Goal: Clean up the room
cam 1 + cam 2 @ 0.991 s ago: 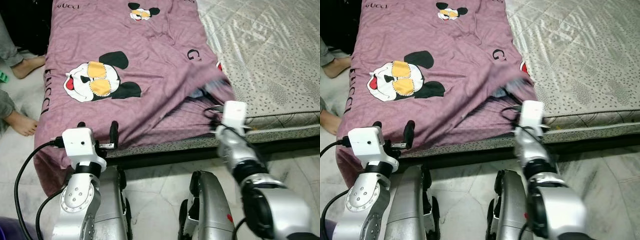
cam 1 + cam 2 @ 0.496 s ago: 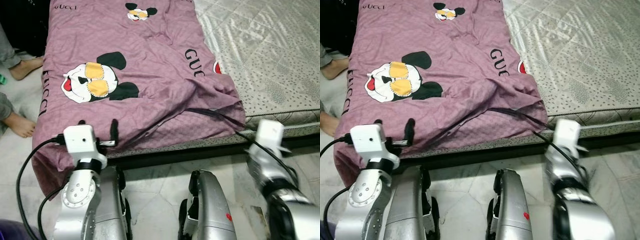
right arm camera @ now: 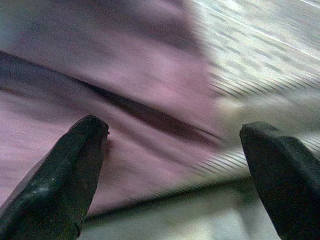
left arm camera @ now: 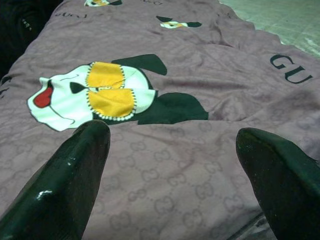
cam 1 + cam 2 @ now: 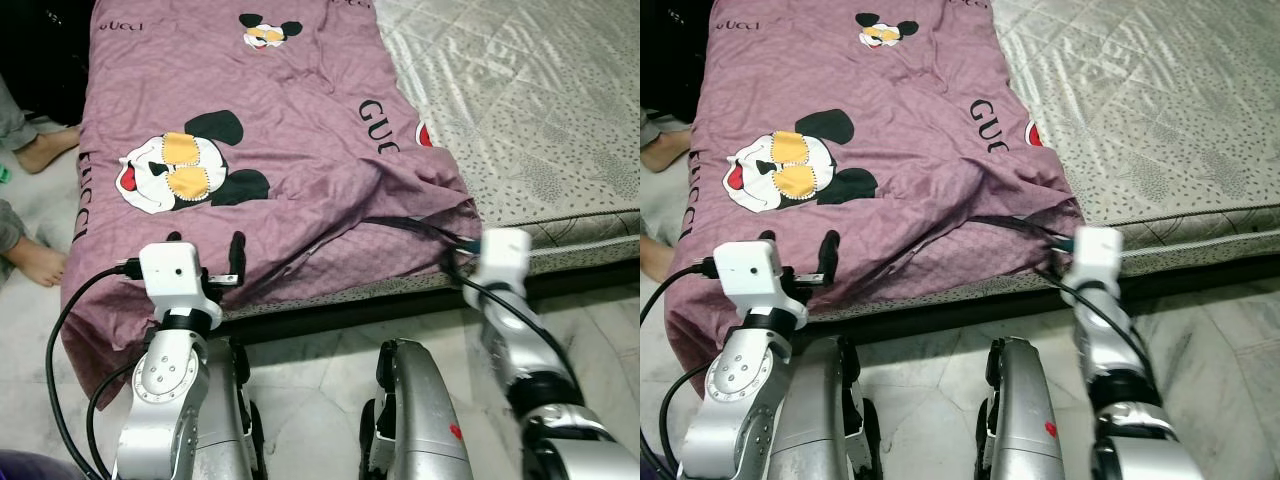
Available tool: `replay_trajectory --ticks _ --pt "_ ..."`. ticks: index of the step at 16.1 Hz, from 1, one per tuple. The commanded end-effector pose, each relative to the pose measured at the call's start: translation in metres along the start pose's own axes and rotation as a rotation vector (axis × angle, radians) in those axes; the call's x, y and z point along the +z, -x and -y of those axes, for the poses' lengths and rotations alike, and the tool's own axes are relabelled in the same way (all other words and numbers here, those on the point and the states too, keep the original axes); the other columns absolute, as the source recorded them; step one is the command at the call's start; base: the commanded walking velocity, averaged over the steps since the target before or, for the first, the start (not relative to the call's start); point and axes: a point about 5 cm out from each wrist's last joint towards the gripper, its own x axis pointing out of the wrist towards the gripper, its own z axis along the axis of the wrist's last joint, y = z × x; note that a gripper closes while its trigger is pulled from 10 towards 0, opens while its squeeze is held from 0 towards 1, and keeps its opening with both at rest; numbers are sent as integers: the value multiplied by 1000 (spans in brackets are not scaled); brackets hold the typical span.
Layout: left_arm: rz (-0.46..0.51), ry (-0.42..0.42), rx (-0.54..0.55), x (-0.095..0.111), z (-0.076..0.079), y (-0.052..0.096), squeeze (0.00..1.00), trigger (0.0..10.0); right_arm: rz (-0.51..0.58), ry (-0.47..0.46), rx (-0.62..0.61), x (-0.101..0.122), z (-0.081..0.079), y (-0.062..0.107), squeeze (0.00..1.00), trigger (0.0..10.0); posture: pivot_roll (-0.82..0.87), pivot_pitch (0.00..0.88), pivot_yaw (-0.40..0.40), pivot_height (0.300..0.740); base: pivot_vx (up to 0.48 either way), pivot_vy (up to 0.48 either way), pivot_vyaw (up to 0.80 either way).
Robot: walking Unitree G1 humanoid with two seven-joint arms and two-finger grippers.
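Purple cartoon-print blanket (image 5: 250,150) spread over left half of bed, near edge draped over mattress (image 5: 540,120) side, corner rumpled and folded under at right. Soft, limp, light; likely to sag and slide when lifted, so best pinched at the folded corner (image 5: 440,205) or hem. Left hand (image 5: 205,262) spread wide, empty, fingertips above blanket near its front edge. Right hand (image 3: 175,150) spread wide, empty, just beside the folded corner, apart from cloth.

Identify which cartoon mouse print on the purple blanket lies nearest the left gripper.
The big mouse face with yellow sunglasses, just beyond the left gripper; the smaller print sits far up the blanket.
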Motion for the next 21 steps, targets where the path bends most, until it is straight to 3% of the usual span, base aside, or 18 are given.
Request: replay_trajectory --ticks 1,4,9,10,11,21 --pt "-18 3 3 -4 -3 4 0 10000 11 15 27 0 -2 1 0 10000 85 248 0 552 0 0 0" --pt "-18 -4 8 -3 -5 7 0 10000 73 15 49 17 -18 -7 0 10000 108 261 3 552 0 0 0" --pt "-20 -21 5 -1 -8 8 0 10000 157 6 -60 48 -40 -19 0 10000 134 266 17 552 0 0 0" --pt "-19 -23 4 -1 -8 8 0 10000 171 17 -68 52 -45 -20 0 3765 137 268 18 552 0 0 0" --pt "-18 -25 4 0 -8 8 0 10000 175 4 -74 54 -49 -21 0 0 139 267 17 552 0 0 0" --pt "-14 -18 3 0 -5 5 0 10000 155 -18 -141 52 -48 -23 0 0 135 260 8 552 0 0 0"
